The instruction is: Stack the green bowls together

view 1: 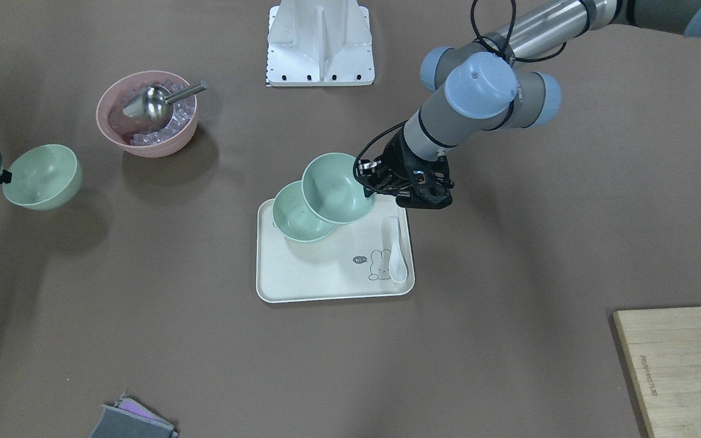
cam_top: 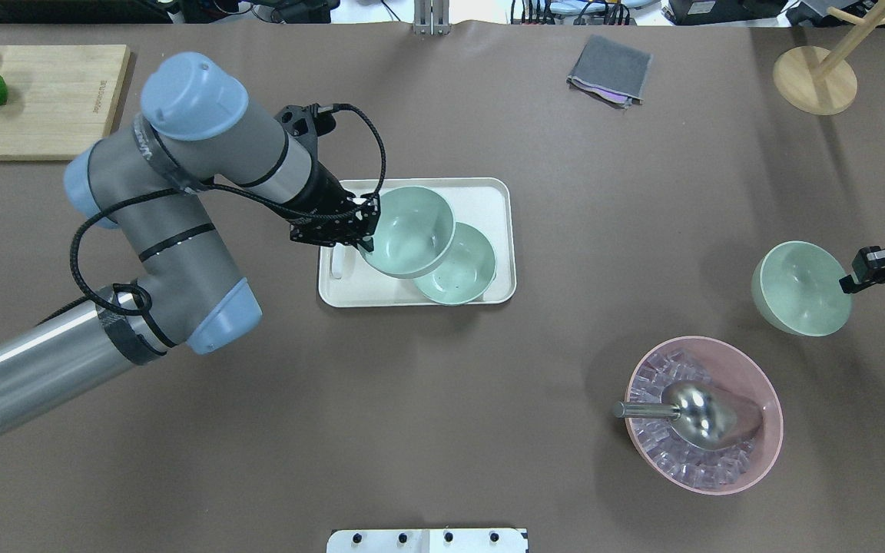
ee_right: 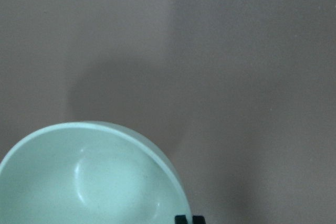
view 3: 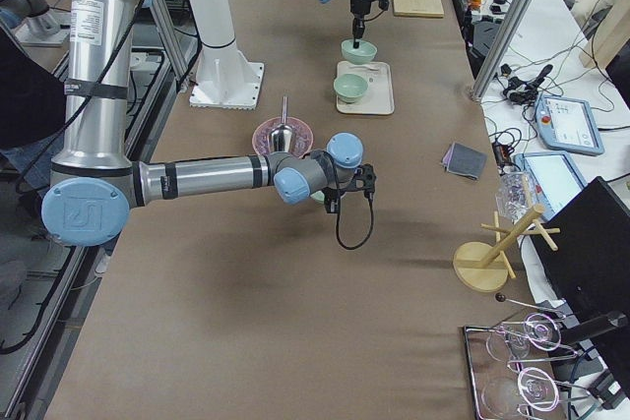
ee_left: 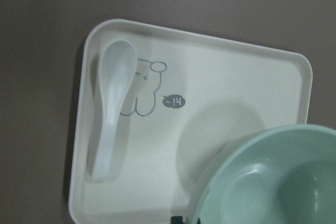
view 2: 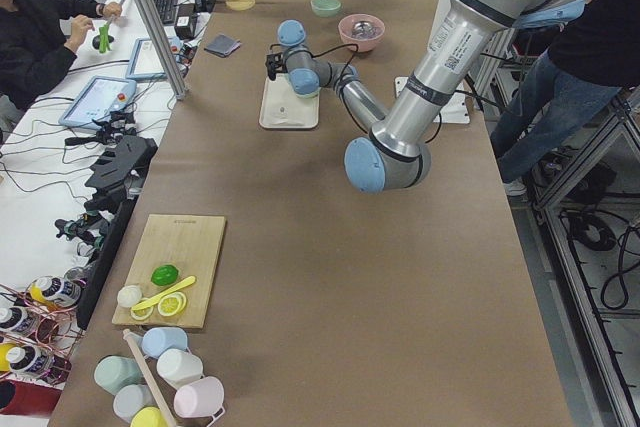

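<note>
Overall, the brown matte table (cam_top: 442,430) fills every view; only the side views take in the room, with an operator (view 2: 40,42) seated alongside. The cream rounded-rectangle tray (cam_top: 500,230) sits mid-table. The pink bowl (view 1: 165,146) holds ice cubes and a metal scoop (cam_top: 700,415).

The tray green bowl (cam_top: 464,270) rests on the tray. The lifted green bowl (cam_top: 410,230) hangs above it and overlaps it, its rim pinched between the closed fingers of the left gripper (cam_top: 364,242). The third green bowl (cam_top: 800,288) hangs clear of the table near the pink bowl, its rim clamped by the right gripper (cam_top: 846,286).

The glossy white spoon (ee_left: 111,114), largely hidden overhead, shows plainly in the left wrist view.
</note>
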`<action>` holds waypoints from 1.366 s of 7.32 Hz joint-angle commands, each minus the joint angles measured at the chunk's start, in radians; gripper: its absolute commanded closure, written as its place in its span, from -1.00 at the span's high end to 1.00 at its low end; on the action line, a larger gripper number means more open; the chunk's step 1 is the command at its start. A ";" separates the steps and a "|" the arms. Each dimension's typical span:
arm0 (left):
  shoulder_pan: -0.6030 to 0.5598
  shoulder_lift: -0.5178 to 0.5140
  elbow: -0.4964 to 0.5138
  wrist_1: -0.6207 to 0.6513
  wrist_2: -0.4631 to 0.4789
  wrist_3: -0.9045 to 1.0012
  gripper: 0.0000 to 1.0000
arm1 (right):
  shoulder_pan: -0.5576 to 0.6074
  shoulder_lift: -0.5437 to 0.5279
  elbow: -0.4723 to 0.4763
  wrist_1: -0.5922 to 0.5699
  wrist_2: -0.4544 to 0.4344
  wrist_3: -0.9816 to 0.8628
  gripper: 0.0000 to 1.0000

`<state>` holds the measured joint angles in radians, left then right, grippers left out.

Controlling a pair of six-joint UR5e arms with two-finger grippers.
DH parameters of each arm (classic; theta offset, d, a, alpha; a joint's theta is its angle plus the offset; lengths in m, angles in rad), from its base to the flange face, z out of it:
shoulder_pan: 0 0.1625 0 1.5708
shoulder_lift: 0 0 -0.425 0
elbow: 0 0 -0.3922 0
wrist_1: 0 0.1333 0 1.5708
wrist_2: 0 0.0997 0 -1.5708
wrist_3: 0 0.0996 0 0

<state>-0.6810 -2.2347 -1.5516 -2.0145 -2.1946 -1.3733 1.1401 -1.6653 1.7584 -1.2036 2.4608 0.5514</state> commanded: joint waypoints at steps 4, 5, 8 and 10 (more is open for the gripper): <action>0.081 -0.095 0.107 -0.058 0.116 -0.006 -1.00 | 0.010 0.025 0.001 -0.010 0.001 0.018 -1.00; 0.081 -0.094 0.107 -0.056 0.116 -0.003 -1.00 | 0.010 0.026 0.003 -0.010 0.001 0.018 -1.00; 0.070 -0.091 0.107 -0.058 0.118 0.005 -0.68 | 0.010 0.027 0.003 -0.010 0.001 0.018 -1.00; 0.072 -0.086 0.108 -0.102 0.217 -0.004 0.97 | 0.010 0.035 0.003 -0.010 0.004 0.021 -1.00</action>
<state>-0.6095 -2.3231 -1.4457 -2.0885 -2.0207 -1.3707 1.1505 -1.6345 1.7606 -1.2134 2.4628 0.5700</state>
